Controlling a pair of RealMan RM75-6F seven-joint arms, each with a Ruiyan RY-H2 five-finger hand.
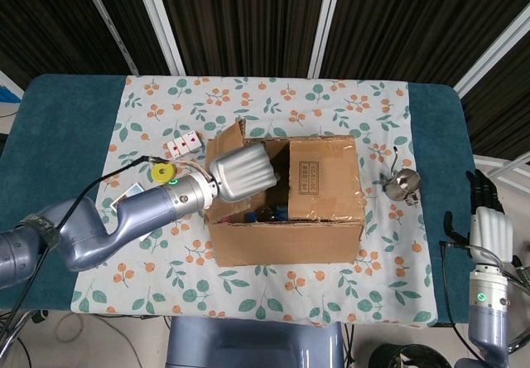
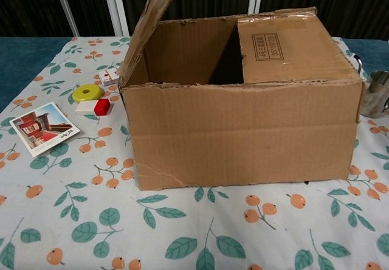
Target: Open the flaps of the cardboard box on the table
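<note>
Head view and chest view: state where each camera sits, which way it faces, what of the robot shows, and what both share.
Head view: sits high, looks steeply down on the table; shows the left hand over the cardboard box and the right hand beyond the table's edge.
Chest view: sits low at the table's near edge, looks slantwise down at the box's front wall; no arm or hand shows.
Shared: the box with its left flap raised, the yellow ring, the metal cup.

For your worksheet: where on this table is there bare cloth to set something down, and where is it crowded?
Free: the strip of tablecloth in front of the cardboard box, and the cloth behind it in the head view. Crowded: left of the box, where the yellow ring, red block, postcard and playing cards lie. On the right stands a metal cup.
</note>
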